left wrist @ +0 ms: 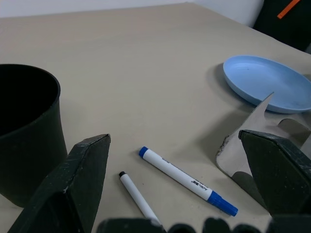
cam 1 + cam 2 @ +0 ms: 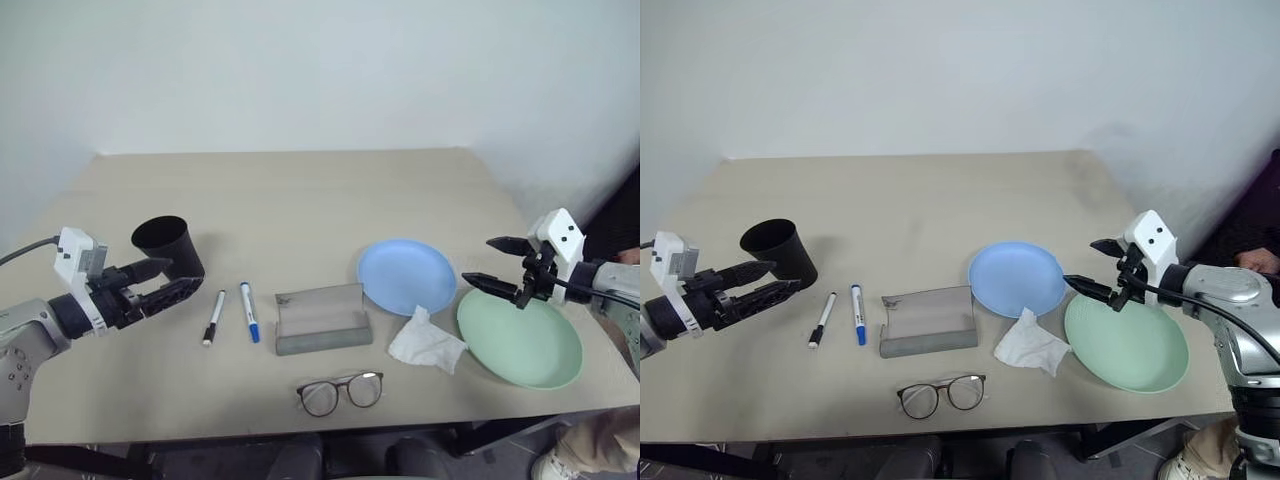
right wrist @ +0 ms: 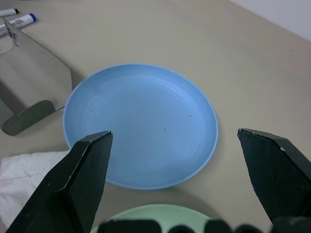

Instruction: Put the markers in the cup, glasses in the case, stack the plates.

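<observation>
Left end effector (image 2: 168,279) hovers over the left part of the beige counter (image 2: 300,190), fingers spread wide, nothing between them. It hangs in front of the black cup (image 2: 168,245), which stands upright near the counter's left side.

Just right of the cup: two markers lying flat, nearly parallel, close but apart. Black-capped marker (image 2: 214,317) on the left, blue-capped marker (image 2: 249,311) on the right. In the left wrist view both lie between the spread fingers, on the bare counter.

Centre: grey case (image 2: 322,320), lid open and standing up at the back. In front of it, at the near edge, the glasses (image 2: 340,391) rest with lenses facing the near edge, well apart from the case.

Right of the case: light blue plate (image 2: 406,276), flat. A crumpled white tissue (image 2: 425,342) lies just in front of it, between the case and the light green plate (image 2: 520,340), which sits at the right near corner, beside the blue one, not stacked.

Right end effector (image 2: 490,263) hangs over the gap between the two plates, jaws wide, holding nothing.
</observation>
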Available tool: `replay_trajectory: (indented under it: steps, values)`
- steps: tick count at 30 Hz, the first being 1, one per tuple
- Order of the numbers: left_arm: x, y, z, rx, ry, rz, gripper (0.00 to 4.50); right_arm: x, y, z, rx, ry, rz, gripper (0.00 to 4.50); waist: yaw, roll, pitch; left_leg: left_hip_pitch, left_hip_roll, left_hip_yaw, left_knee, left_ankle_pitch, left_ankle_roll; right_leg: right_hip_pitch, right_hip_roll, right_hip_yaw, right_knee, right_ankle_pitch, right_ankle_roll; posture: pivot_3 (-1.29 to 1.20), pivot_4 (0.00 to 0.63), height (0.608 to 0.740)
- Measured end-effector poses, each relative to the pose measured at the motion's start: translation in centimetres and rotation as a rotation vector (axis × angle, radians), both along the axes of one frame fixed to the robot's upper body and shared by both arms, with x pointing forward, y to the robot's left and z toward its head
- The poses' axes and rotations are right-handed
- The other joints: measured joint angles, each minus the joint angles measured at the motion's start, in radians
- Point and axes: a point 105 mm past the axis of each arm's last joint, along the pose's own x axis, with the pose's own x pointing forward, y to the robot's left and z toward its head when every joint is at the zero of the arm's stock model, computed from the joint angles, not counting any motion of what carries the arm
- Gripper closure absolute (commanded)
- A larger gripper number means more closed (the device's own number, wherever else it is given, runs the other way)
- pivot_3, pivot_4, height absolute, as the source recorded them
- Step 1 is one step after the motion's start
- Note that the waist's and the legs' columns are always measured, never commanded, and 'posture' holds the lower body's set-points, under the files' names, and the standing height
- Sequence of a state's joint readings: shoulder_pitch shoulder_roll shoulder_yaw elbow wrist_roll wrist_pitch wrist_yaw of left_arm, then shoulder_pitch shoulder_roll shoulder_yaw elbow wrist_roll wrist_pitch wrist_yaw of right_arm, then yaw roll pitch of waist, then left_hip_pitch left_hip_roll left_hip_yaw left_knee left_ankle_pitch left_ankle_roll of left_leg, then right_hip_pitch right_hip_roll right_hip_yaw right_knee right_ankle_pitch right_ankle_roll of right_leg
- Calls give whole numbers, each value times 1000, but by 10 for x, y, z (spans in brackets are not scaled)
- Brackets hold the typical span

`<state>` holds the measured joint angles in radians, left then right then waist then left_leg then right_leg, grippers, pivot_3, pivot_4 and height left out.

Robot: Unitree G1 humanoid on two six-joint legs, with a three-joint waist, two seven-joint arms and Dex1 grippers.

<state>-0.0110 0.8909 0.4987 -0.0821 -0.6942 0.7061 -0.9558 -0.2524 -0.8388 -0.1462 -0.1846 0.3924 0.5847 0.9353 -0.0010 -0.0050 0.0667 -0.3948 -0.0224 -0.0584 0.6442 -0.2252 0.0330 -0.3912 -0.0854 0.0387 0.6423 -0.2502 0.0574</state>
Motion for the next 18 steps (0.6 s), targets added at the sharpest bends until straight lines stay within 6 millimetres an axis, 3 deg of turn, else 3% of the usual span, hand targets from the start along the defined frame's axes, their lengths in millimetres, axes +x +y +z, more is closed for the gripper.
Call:
replay_trajectory:
  steps: [6,18]
  values:
    - [5,-4,3,-13,-14,-7,0,-10,-1,-13,12,76,-11,50,4,0,0,0,0,0,0,0,0,0,-1,0,0,0,0,0,0,740]
    - [9,-19,3,-23,-8,-55,0,-17,-18,-13,11,152,-63,50,1,0,0,0,1,1,0,0,0,0,-1,0,-1,0,0,0,0,740]
